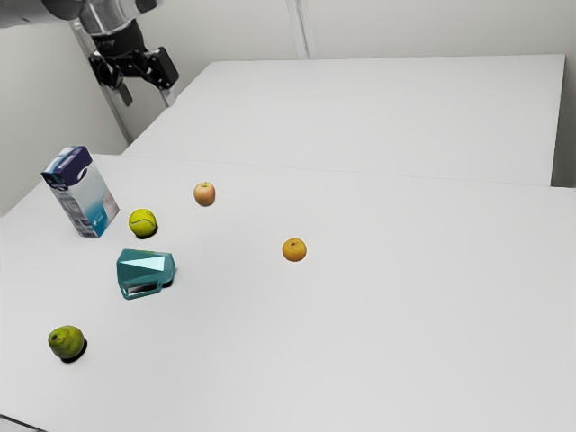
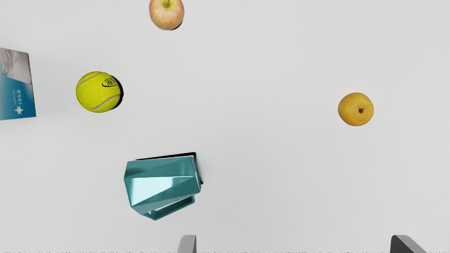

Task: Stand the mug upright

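Spotting teal mug [image 1: 144,268] lying on its side on table [image 1: 405,315], near tennis ball [image 1: 142,222] | reading "1958" by a star on upright carton [image 2: 15,84] | hovering high, gripper [image 1: 146,97] released, fingers spread wide

Carton [image 2: 17,84]: number "1958", beside a white star. Tennis ball [image 2: 96,93]: dark lettering, beginning "TE", remainder unclear.

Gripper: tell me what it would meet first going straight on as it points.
The gripper points down, so most likely the table, beside the mug rather than on it; depth is hard to judge.
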Controlling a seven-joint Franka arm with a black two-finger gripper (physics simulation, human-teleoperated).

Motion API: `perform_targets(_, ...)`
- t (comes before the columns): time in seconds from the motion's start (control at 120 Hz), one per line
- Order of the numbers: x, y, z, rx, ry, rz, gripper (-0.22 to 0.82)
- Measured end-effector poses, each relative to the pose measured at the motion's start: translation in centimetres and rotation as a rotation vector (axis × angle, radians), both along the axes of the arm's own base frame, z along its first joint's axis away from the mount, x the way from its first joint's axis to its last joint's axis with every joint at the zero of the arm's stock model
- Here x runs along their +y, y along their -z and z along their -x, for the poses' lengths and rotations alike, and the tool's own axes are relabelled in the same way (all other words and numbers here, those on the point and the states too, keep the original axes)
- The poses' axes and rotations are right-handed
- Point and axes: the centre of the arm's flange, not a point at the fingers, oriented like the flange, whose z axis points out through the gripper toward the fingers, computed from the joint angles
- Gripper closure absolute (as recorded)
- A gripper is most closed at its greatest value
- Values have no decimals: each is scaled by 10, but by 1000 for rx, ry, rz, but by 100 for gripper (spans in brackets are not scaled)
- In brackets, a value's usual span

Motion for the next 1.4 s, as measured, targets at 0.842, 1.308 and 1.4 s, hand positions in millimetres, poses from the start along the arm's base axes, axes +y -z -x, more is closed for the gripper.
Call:
perform_targets(0.842, 282, 286, 117, 4, -302, 690, 0)
perform_targets(1.308, 289, 381, 130, -213, -208, 936, 0)
perform_targets(1.4, 280, 393, 136, -250, -204, 984, 0)
